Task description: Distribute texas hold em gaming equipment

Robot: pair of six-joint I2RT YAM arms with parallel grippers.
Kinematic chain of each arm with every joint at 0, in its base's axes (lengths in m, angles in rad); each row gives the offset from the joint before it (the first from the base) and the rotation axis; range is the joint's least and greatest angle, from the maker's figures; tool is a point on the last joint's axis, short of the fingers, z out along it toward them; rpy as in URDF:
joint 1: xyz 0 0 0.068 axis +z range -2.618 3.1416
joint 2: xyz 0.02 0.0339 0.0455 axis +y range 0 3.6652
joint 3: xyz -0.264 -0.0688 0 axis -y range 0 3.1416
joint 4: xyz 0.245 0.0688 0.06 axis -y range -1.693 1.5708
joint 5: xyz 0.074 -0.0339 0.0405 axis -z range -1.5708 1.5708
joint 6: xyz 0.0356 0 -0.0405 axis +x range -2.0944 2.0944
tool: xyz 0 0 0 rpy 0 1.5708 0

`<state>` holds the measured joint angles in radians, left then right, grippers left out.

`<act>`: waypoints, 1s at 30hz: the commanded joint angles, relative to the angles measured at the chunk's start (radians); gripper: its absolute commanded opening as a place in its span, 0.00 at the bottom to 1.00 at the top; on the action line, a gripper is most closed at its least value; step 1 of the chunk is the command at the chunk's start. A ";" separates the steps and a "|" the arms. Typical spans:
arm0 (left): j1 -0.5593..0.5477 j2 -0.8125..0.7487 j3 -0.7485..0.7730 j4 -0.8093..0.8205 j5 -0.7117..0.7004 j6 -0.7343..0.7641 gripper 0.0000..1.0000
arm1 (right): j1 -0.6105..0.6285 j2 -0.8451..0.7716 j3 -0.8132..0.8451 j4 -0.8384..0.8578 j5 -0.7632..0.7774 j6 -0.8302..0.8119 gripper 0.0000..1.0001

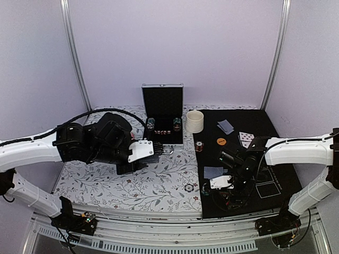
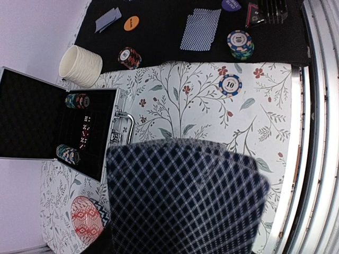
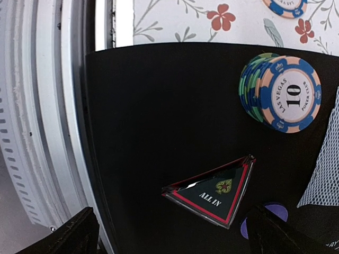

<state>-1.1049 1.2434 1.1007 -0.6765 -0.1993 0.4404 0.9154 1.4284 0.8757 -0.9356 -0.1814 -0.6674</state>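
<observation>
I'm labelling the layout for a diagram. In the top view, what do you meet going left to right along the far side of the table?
From the left: open black case → cream cup → grey-blue face-down cards → face-up cards.

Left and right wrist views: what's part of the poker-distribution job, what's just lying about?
Job: fanned cards, card pile on the mat, chip stack, lone chip, orange disc, ALL IN triangle marker.
Lying about: cream cup, pink ribbed dish.
</observation>
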 commanded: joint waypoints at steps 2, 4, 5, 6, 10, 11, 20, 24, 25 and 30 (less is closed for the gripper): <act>0.016 -0.028 -0.015 0.012 0.004 0.013 0.43 | -0.014 0.034 -0.035 0.083 0.045 0.001 0.99; 0.016 -0.034 -0.019 0.012 0.007 0.014 0.43 | -0.037 0.029 -0.048 0.094 0.039 0.000 0.99; 0.015 -0.035 -0.021 0.012 0.008 0.014 0.43 | -0.043 0.030 -0.053 0.099 0.041 0.000 0.99; 0.014 -0.035 -0.021 0.012 0.010 0.015 0.43 | -0.050 0.034 -0.053 0.105 0.044 0.002 0.99; 0.015 -0.032 -0.021 0.013 0.014 0.017 0.43 | -0.080 0.073 -0.032 0.121 0.068 0.032 0.99; 0.015 -0.032 -0.021 0.014 0.015 0.017 0.43 | -0.081 0.085 -0.030 0.122 0.073 0.036 0.99; 0.015 -0.040 -0.025 0.012 0.013 0.018 0.43 | -0.080 0.117 -0.015 0.121 0.021 0.031 0.99; 0.015 -0.038 -0.022 0.009 0.012 0.018 0.43 | -0.078 0.161 0.000 0.113 0.025 0.041 1.00; 0.014 -0.038 -0.022 0.008 0.012 0.018 0.43 | -0.076 0.163 -0.006 0.112 0.029 0.039 1.00; 0.016 -0.044 -0.025 0.008 0.012 0.021 0.43 | -0.075 0.154 -0.027 0.118 0.058 0.027 0.96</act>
<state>-1.1046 1.2259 1.0832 -0.6762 -0.1921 0.4538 0.8375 1.5764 0.8593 -0.8207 -0.1375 -0.6403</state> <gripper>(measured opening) 0.429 0.971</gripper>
